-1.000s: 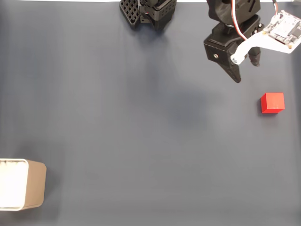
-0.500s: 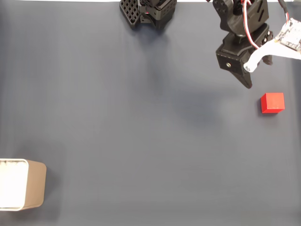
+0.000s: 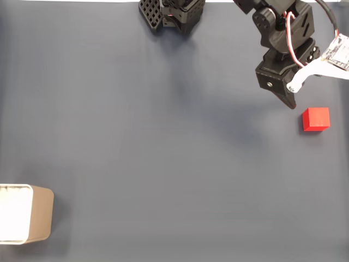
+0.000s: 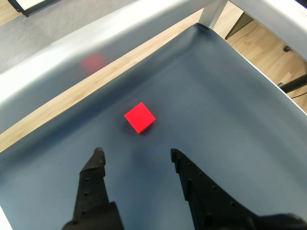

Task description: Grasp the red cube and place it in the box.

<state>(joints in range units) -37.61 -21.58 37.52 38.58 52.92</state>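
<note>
So the red cube [image 3: 316, 119] sits on the dark blue-grey table [image 3: 163, 153] over at the right side of the fixed view, flat on the surface and not touched by anything. The end effector [image 3: 294, 97] hangs just up and to the left of it in that view — close, but there's a clear strip of table between the black tip and the cube. A white bracket with a small circuit board [image 3: 339, 50] sticks out from the arm toward the right edge, and red wires run down the arm body.

In the wrist view the end effector [image 4: 136, 155] is released: the two black fingers [image 4: 93, 179] are spread wide with bare table between them, and the cube [image 4: 139, 117] lies a little beyond the gap, roughly centred between the tips, turned so a corner points toward the camera. Nothing is in the grip.

The box [image 3: 26, 213] is way off at the lower left of the fixed view, partly cut by the frame edge — tan outside, white inside, rounded corners. It's well apart from both cube and arm. At the top of the fixed view there's the black arm base [image 3: 172, 13] with a perforated piece next to it.

Wrist view also shows a pale rail [image 4: 96, 43] and wood floor [image 4: 268, 52] past the table edge.
</note>
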